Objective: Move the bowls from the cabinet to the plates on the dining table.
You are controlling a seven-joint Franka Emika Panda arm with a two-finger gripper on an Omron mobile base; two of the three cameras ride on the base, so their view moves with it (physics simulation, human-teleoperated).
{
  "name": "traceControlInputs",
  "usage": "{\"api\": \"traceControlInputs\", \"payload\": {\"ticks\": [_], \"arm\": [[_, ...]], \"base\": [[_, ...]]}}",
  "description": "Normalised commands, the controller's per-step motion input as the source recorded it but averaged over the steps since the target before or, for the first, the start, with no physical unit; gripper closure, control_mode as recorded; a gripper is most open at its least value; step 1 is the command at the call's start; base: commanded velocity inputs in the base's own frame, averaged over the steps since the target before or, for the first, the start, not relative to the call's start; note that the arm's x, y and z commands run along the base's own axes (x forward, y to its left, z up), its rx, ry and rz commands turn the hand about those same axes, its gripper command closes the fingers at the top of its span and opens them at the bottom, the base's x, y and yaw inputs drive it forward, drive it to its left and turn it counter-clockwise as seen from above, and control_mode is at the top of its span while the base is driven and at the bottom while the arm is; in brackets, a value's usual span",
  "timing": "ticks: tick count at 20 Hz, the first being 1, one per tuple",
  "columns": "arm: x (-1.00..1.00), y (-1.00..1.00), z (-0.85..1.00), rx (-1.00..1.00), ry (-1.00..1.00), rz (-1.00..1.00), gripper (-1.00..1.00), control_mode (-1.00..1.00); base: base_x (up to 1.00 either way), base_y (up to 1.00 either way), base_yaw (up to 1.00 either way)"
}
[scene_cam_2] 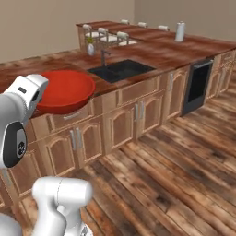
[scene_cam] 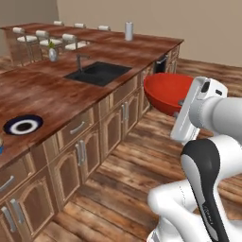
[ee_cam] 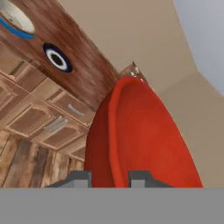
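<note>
A glossy red bowl (scene_cam: 166, 90) hangs in the air over the wooden floor, beside the dining table (scene_cam: 47, 90). My gripper (ee_cam: 109, 177) is shut on its rim, one finger on each side of the wall. The same bowl (scene_cam_2: 64, 90) is tilted slightly in the right base view, and in the hand view it (ee_cam: 140, 140) stands on edge. On the table lies the black-navy ringed plate (scene_cam: 22, 125) (ee_cam: 57, 58), bare. Beyond it a blue plate (ee_cam: 17, 29) carries a cream bowl (ee_cam: 15, 17). The cabinet is in view.
A dark sink (scene_cam: 98, 72) with a faucet is set in the tabletop. A grey canister (scene_cam: 128, 30) and a small vase (scene_cam: 52, 54) stand farther back, with white stools (scene_cam: 42, 38) behind. A dark dishwasher (scene_cam_2: 198, 85) sits in the table's front.
</note>
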Motion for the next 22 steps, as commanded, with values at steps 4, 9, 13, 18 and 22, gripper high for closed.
{"api": "traceControlInputs", "payload": {"ticks": [4, 9, 13, 18, 22], "arm": [[0.00, 0.00, 0.00, 0.00, 0.00, 0.00, 1.00, 1.00], [0.00, 0.00, 0.00, 0.00, 0.00, 0.00, 1.00, 1.00], [0.00, 0.00, 0.00, 0.00, 0.00, 0.00, 1.00, 1.00], [0.00, 0.00, 0.00, 0.00, 0.00, 0.00, 1.00, 1.00], [0.00, 0.00, 0.00, 0.00, 0.00, 0.00, 1.00, 1.00]], "base": [[0.00, -0.33, 0.44], [0.00, -0.36, 0.44], [0.23, -0.41, 0.41], [0.59, -0.33, 0.32], [0.74, -0.46, 0.18]]}}
